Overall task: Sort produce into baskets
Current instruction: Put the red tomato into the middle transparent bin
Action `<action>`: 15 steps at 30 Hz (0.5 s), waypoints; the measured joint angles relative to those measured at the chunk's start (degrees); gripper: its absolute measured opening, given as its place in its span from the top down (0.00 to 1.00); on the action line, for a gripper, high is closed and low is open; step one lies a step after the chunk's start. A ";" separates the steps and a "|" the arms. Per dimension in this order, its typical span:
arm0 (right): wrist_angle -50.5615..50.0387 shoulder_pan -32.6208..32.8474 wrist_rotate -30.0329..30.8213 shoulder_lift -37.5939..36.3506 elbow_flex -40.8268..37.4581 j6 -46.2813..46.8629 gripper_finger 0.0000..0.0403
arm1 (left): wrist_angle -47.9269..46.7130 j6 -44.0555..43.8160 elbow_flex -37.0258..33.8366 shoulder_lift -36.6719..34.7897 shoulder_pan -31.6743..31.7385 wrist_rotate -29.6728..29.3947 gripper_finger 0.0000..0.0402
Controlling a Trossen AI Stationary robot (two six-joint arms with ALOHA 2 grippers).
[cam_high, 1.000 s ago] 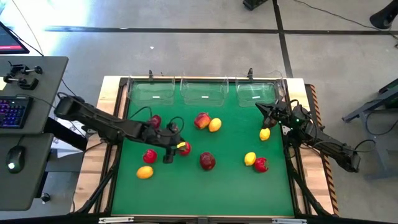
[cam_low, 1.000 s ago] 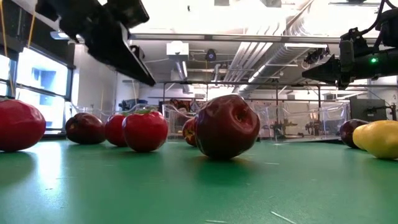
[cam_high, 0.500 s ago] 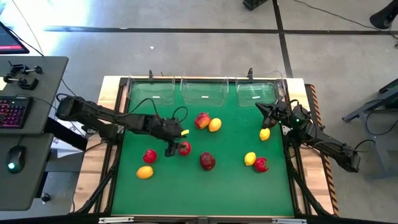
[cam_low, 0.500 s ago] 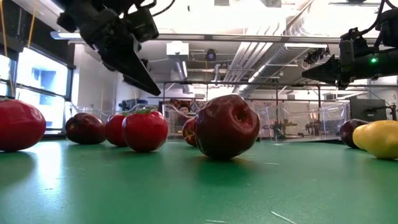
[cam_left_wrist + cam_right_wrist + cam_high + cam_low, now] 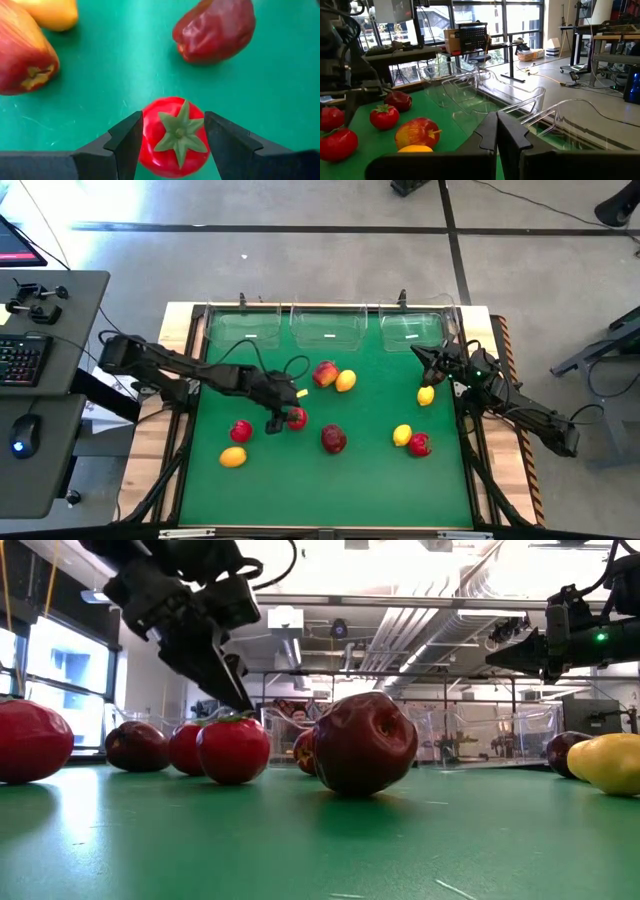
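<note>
A bright red green-topped fruit [image 5: 296,418] sits on the green mat left of centre. My left gripper [image 5: 172,145] is open and points down over it, one finger on each side of its top; I cannot tell whether they touch it. In the low view the fingertip [image 5: 238,700] is just above the fruit [image 5: 233,747]. My right gripper [image 5: 428,360] is shut and empty near the right bin [image 5: 412,328]. Other fruits lie scattered: a dark red apple [image 5: 333,439], a red-orange apple [image 5: 324,373] and lemons [image 5: 345,381].
Three clear bins [image 5: 328,328] stand in a row along the mat's far edge. More fruits lie at the near left [image 5: 232,456] and at the right [image 5: 420,444], with a lemon [image 5: 426,395] below my right gripper. The mat's near strip is free.
My left gripper has moved a little toward the table's far and right edges and come down onto the bright red green-topped fruit, which has stayed where it was.
</note>
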 joint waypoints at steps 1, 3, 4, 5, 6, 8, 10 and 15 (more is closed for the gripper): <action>0.00 0.00 -0.02 0.00 0.00 -0.01 1.00 | 0.10 0.02 0.00 0.46 0.00 0.00 0.51; 0.00 0.00 -0.02 0.00 0.00 -0.02 1.00 | -0.04 0.04 0.00 1.39 0.00 -0.02 0.51; 0.00 0.00 -0.02 0.00 0.00 0.00 1.00 | -0.20 0.04 0.00 1.69 -0.02 0.00 0.51; 0.00 0.00 -0.02 0.00 0.00 -0.01 1.00 | -0.13 0.04 0.00 1.94 -0.02 0.00 0.51; 0.00 0.00 -0.02 0.00 0.00 0.00 1.00 | 0.04 0.06 0.00 2.08 -0.02 0.00 0.51; 0.00 0.00 -0.01 0.00 0.00 0.00 1.00 | 0.06 0.04 0.00 2.19 -0.02 0.05 0.51; 0.00 0.00 -0.02 0.00 0.00 0.00 1.00 | 0.06 0.07 0.00 2.19 -0.03 0.04 0.51; 0.00 0.00 -0.02 0.00 0.00 -0.01 1.00 | 0.06 0.32 0.00 2.19 -0.02 0.02 0.52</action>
